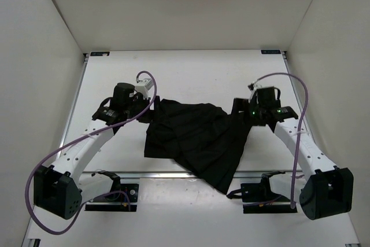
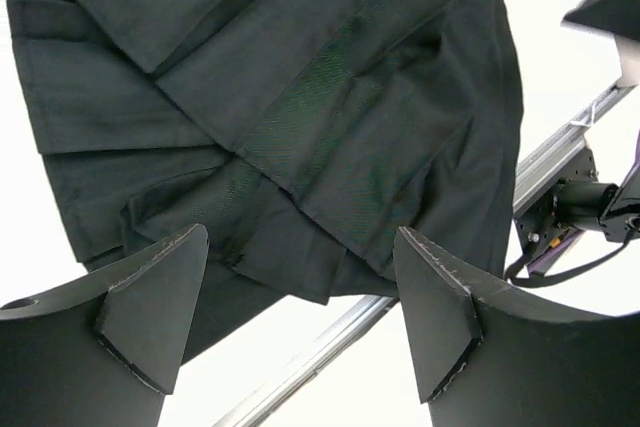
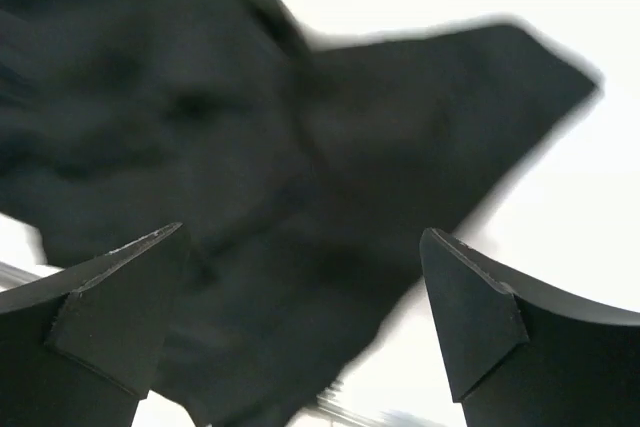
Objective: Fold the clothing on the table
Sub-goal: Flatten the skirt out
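Desk: white and flat, with a metal rail along its near edge.
Clothing: black pleated garment, lying crumpled at mid-desk between my two arms, one corner trailing past the rail.
My left pincer: released, fingers wide apart, over the garment's left edge, gripping nothing.
My right pincer: released likewise, over the garment's right corner; its wrist view is blurred.

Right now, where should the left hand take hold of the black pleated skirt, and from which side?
Probably the far-left corner of the skirt, coming from the left: the open left hand is right beside it, and the edge there lies exposed, away from the bunched middle folds.
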You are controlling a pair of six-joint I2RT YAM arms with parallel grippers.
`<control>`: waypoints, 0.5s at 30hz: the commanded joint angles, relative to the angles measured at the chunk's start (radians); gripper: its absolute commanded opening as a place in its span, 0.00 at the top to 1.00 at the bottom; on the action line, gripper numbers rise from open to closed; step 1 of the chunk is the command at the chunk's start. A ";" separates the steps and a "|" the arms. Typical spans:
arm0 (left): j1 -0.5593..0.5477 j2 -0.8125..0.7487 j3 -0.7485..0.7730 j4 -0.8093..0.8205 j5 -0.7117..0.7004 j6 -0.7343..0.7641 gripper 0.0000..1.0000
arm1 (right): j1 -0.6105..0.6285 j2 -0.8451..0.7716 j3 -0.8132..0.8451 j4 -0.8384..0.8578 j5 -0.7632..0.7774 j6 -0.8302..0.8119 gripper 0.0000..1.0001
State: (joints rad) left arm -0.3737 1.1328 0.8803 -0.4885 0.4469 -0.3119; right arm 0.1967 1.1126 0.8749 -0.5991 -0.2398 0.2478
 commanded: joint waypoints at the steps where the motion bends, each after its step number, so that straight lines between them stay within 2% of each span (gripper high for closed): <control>1: 0.035 -0.025 -0.001 0.024 0.024 0.017 0.14 | -0.002 -0.031 -0.092 -0.174 0.085 0.068 0.04; 4: 0.045 -0.037 0.009 0.001 0.022 0.037 0.13 | -0.037 -0.129 -0.175 -0.156 0.065 0.117 0.04; 6: 0.042 -0.025 0.022 -0.013 0.010 0.046 0.11 | -0.081 -0.177 -0.241 -0.116 -0.004 0.137 0.07; 7: 0.036 -0.022 0.025 -0.021 0.006 0.053 0.11 | -0.076 -0.198 -0.254 -0.116 0.017 0.146 0.07; 11: 0.036 -0.013 0.055 -0.044 0.006 0.068 0.11 | -0.040 -0.111 -0.217 -0.073 0.016 0.180 0.12; 14: 0.044 -0.011 0.069 -0.056 -0.001 0.079 0.10 | -0.011 -0.054 -0.249 0.004 0.027 0.209 0.16; 15: 0.047 -0.011 0.074 -0.064 0.004 0.083 0.11 | -0.010 -0.030 -0.260 0.019 0.013 0.211 0.20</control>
State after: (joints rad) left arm -0.3351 1.1309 0.9054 -0.5289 0.4473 -0.2581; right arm 0.1699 1.0409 0.6277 -0.6712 -0.2153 0.4152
